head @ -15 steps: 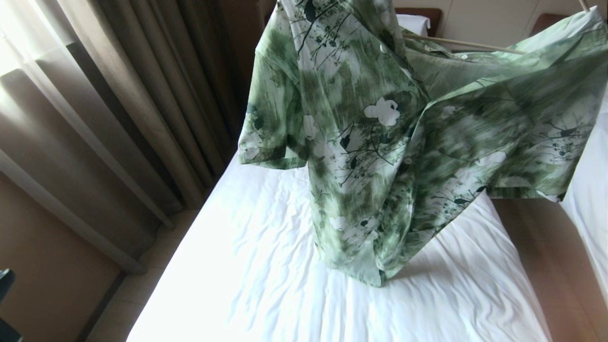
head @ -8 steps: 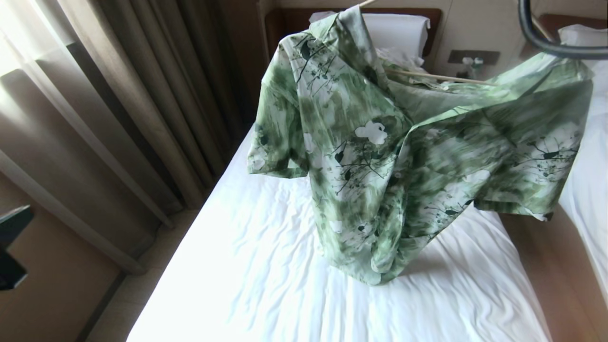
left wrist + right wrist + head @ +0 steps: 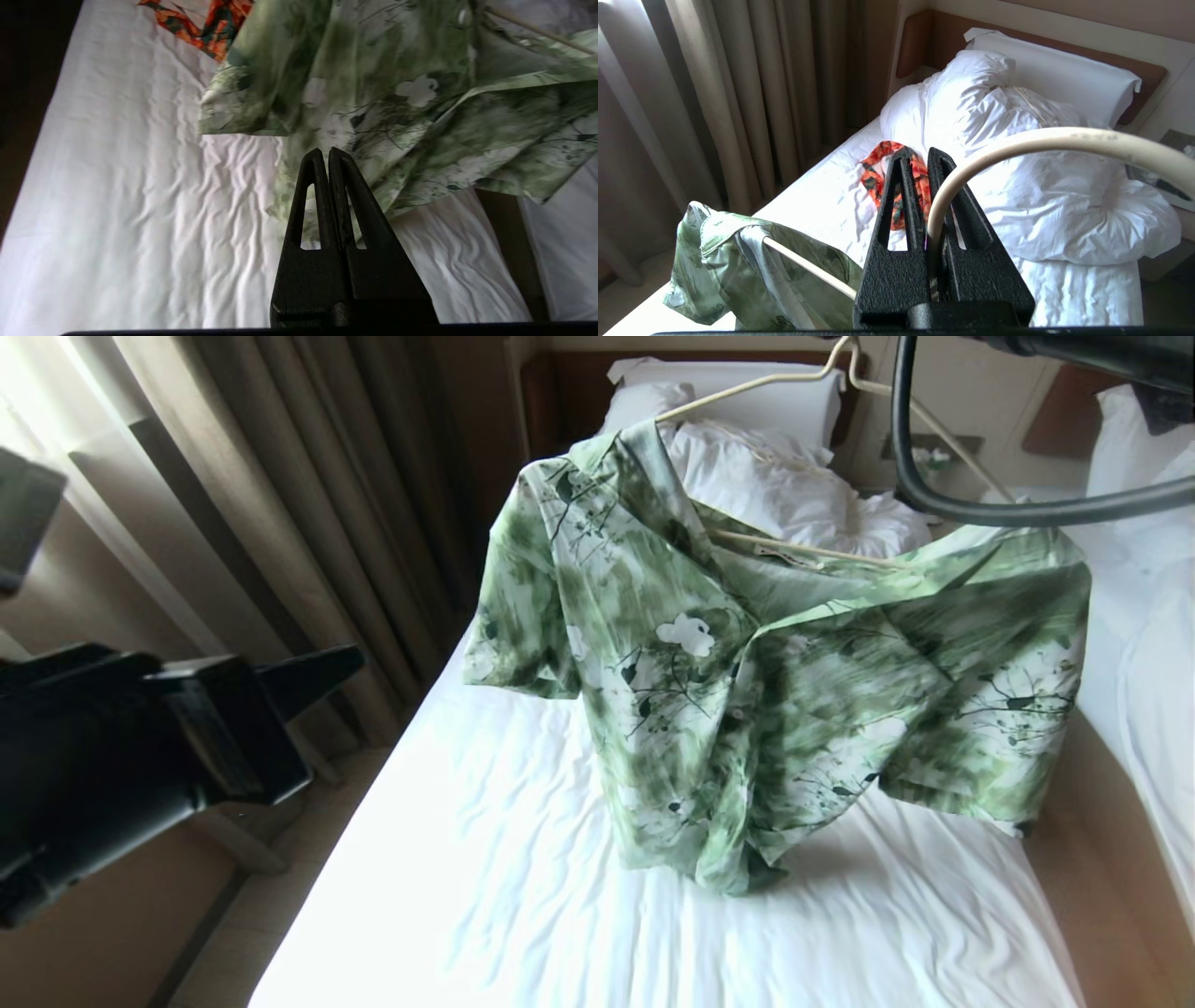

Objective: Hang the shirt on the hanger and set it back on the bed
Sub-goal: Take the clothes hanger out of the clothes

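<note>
Above the bed [image 3: 523, 896], the shirt [image 3: 747, 691] drapes soft and limp from the hanger [image 3: 775, 378], hem touching the sheet. Right end effector [image 3: 924, 156] is clamped on the stiff wire hook, the sound hold for so light a load. Left end effector [image 3: 327, 156] is closed, empty, beside the bed.

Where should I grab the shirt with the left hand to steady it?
Probably the shirt's collar edge nearest the curtain: it sits by the hanger's arm, facing the shut left hand. Open, then come in from that side.
</note>
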You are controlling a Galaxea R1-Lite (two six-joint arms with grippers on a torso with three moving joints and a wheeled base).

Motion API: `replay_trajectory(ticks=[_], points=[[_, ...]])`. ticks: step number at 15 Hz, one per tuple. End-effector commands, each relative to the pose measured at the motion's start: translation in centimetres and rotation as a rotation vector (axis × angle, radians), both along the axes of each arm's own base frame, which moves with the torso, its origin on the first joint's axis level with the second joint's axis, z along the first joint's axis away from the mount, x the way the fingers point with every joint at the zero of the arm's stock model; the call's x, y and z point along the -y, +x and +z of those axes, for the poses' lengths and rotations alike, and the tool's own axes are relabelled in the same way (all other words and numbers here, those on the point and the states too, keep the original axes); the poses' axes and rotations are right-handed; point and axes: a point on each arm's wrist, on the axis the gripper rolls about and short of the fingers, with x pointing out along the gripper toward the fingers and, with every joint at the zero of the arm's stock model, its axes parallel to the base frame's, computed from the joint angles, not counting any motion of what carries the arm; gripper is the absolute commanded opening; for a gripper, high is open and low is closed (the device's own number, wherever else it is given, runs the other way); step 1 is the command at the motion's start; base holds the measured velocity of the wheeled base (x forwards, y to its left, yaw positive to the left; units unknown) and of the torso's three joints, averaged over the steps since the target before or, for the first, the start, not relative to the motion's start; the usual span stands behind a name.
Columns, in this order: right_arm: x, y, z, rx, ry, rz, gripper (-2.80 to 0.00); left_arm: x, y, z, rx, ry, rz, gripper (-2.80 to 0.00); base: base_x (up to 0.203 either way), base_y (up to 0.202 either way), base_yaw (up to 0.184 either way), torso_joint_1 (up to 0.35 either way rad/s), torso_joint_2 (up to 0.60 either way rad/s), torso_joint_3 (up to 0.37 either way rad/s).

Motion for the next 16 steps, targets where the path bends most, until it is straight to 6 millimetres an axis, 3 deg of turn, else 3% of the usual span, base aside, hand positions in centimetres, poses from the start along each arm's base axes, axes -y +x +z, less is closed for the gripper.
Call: replay_trajectory(ticks=[1,4,6,7,10,14,16], points=[[-0.3,0.2,-0.3,-0.01,0.004,0.006,-2.8,4.6,0.8,0.1,-0.038,0.02,-0.102,-2.8,0.0,0.0,0.0,0.0,0.0,0.0],[-0.3,0.1,-0.5,-0.038,0.05,0.026,-2.8,8.8,1.0,0.8,-0.076,-0.029,-0.24,-2.8,0.0,0.0,0.0,0.0,0.0,0.0],[-0.2,0.1,-0.7,-0.057,0.067,0.033,-2.8,11.2,2.8,0.0,-0.095,-0.037,-0.257,-2.8,0.0,0.0,0.0,0.0,0.0,0.0],[0.1,0.0,-0.8,-0.061,0.073,0.033,-2.8,12.2,4.2,-0.2,-0.091,-0.054,-0.246,0.0,0.0,0.0,0.0,0.0,0.0,0.0],[1.3,-0.4,-0.6,-0.06,0.07,0.051,-2.8,13.3,8.1,0.1,-0.047,-0.122,-0.206,0.0,0.0,0.0,0.0,0.0,0.0,0.0],[1.8,-0.5,-0.4,-0.049,0.067,0.066,-2.8,12.1,10.8,2.7,0.02,-0.189,-0.178,0.0,0.0,0.0,0.0,0.0,0.0,0.0],[1.8,-0.5,-0.4,-0.049,0.067,0.066,-2.8,11.7,11.0,4.1,0.052,-0.218,-0.181,0.0,0.0,0.0,0.0,0.0,0.0,0.0]])
